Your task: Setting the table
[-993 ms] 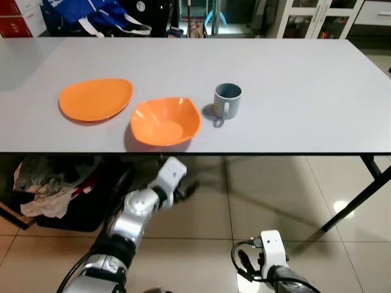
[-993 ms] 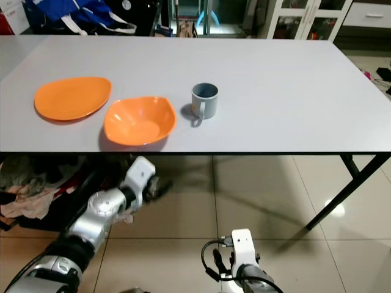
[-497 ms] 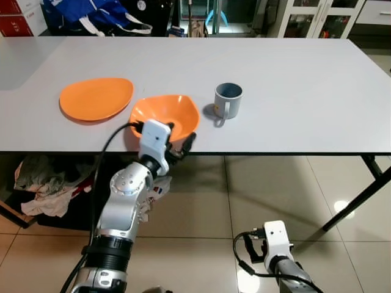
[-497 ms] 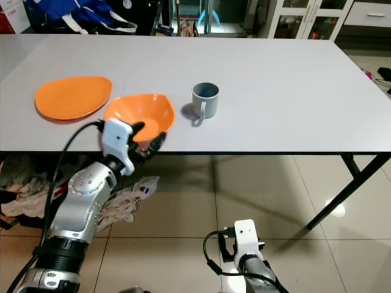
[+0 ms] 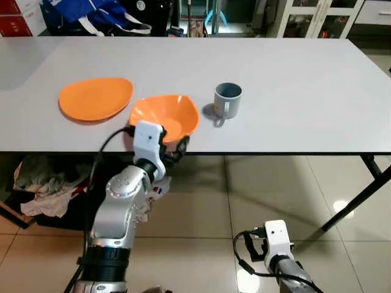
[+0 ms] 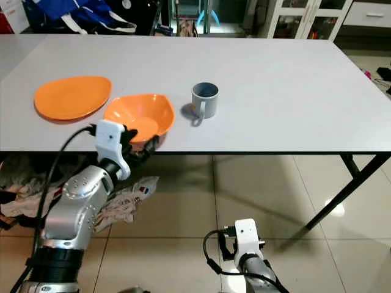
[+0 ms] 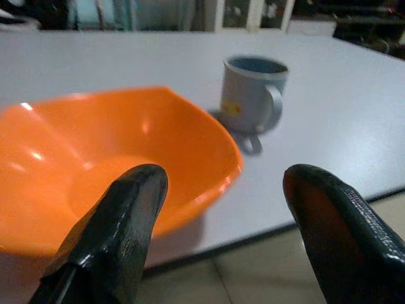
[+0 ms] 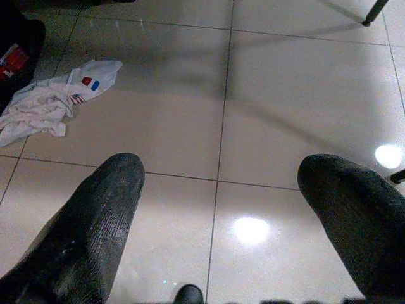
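An orange bowl (image 5: 165, 115) sits near the front edge of the grey table (image 5: 293, 73). An orange plate (image 5: 96, 98) lies to its left, and a grey-blue mug (image 5: 227, 101) stands to its right. My left gripper (image 5: 175, 148) is raised to the table's front edge, just before the bowl's near rim. It is open, and in the left wrist view its fingers (image 7: 120, 234) frame the bowl's right rim with the mug (image 7: 253, 95) behind. My right gripper (image 8: 221, 177) hangs low over the tiled floor, open and holding nothing.
A heap of cloth (image 5: 43, 183) and a dark bin lie under the table's left side. A black table leg (image 5: 357, 195) slants at the right. Bags (image 5: 91, 15) and cabinets stand beyond the far edge. A white rag (image 8: 50, 104) lies on the floor.
My left arm has come up from below the table to the bowl's near rim, then eased slightly left. The right arm has hardly moved.
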You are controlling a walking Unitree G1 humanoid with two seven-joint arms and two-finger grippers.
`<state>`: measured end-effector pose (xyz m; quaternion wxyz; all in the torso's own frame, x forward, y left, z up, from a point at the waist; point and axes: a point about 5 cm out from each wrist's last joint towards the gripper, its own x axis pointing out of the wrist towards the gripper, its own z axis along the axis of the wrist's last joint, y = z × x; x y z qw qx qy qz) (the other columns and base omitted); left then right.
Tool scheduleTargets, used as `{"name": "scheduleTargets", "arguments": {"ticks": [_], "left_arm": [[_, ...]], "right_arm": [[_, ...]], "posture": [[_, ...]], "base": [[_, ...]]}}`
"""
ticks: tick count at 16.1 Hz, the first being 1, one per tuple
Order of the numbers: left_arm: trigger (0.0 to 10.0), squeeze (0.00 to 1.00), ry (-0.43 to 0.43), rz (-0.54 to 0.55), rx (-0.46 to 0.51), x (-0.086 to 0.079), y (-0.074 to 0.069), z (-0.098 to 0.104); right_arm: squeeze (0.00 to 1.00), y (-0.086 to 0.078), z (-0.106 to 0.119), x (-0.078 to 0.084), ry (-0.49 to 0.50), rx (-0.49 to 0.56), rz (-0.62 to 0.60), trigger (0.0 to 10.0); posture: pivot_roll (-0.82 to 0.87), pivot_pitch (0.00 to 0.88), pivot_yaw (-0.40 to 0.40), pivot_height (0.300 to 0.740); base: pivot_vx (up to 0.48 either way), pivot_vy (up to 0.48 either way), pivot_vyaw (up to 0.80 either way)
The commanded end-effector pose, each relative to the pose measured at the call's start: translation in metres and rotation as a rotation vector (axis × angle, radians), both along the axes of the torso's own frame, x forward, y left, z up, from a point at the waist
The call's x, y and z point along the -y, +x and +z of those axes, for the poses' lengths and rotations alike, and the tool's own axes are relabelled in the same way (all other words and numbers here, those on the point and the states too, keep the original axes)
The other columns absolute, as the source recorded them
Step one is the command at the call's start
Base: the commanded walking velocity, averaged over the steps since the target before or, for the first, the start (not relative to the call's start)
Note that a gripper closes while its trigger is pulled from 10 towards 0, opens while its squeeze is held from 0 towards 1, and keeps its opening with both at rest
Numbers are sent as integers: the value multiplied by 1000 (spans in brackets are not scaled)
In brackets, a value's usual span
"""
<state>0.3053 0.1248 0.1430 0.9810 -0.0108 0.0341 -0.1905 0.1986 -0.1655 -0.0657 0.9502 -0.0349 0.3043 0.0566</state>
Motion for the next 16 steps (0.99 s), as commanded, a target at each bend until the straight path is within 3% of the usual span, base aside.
{"name": "scheduleTargets", "arguments": {"ticks": [1, 3, 4, 6, 8, 12, 16], "left_arm": [[10000, 0, -6, 23, 118, -2, 6, 36], [10000, 0, -59, 102, 133, -20, 16, 58], [10000, 0, -42, 159, 123, -33, 19, 62], [10000, 0, -40, 381, 50, -74, 31, 57], [10000, 0, -36, 438, -26, -84, 28, 39], [10000, 0, 3, 319, 42, -52, 26, 43], [10000, 0, 12, 283, 44, -44, 29, 41]], "right_arm": [[0, -3, -1, 3, 1, -5, -13, 10000], [0, -3, -1, 3, 2, -7, -8, 10000], [0, -3, -1, 3, 3, -7, -8, 10000], [0, -3, -1, 3, 8, -5, -7, 10000], [0, -2, -1, 2, 31, 2, -20, 10000], [0, -1, 0, 2, 37, 9, -18, 10000], [0, -1, 1, 2, 39, 12, -14, 10000]], "posture": [[-87, 0, -1, 727], [-84, 0, -2, 727], [-84, 0, -2, 727], [-69, 0, -8, 727], [-68, 0, -8, 727], [-68, 0, -7, 727], [-74, 0, -3, 727]], "base": [[0, 0, 0], [0, 0, 0], [0, 0, 0], [0, 0, 0], [0, 0, 0], [0, 118, 0], [0, 473, 0]]}}
